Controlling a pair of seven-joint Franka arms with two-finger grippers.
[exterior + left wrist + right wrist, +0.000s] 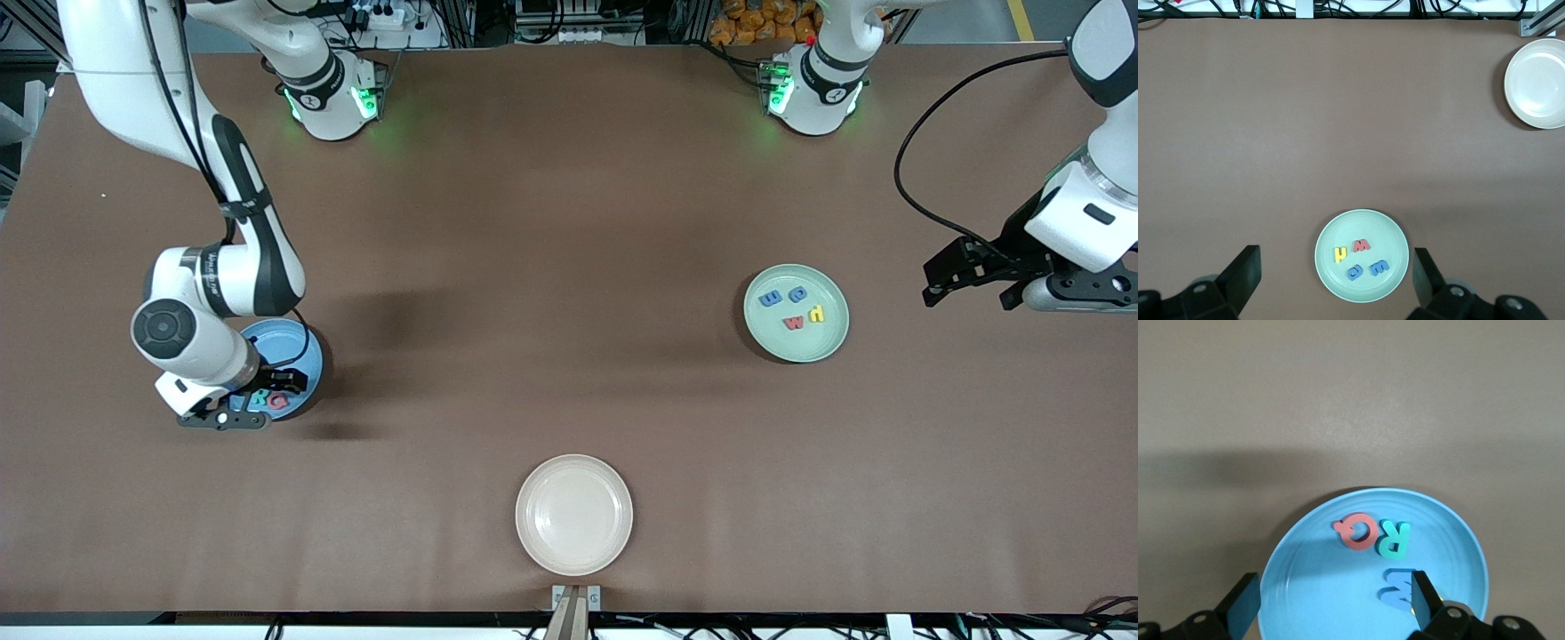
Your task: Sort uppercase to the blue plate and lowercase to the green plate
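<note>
We see the right pincer [267,391] low over the blue plate [283,342], its fingers spread and released, grasping nothing. The blue plate sits toward the right arm's end of the worktop [533,267]. In the right wrist view the red Q [1355,531] and the teal R [1394,539] lie touching side by side on the plate, with the blue M [1397,589] just beside the R and partly hidden by a finger; a sliver of yellow peeks out at that finger, too little for us to name. All of them lie inside the raised rim, toward one side of the plate. The left pincer [973,280] waits in the air toward the left arm's end of the worktop, released and empty, near the green plate [825,342]. On the green plate we find the blue m [1379,268], the blue rounded letter [1355,272], the yellow h-like letter [1340,253] and the red w [1361,245], clustered near its middle with bare plate around them up to the rim. A cream plate [574,514] sits close to the worktop's edge nearest the front camera. Between the three plates the brown worktop gives us wide open room.
</note>
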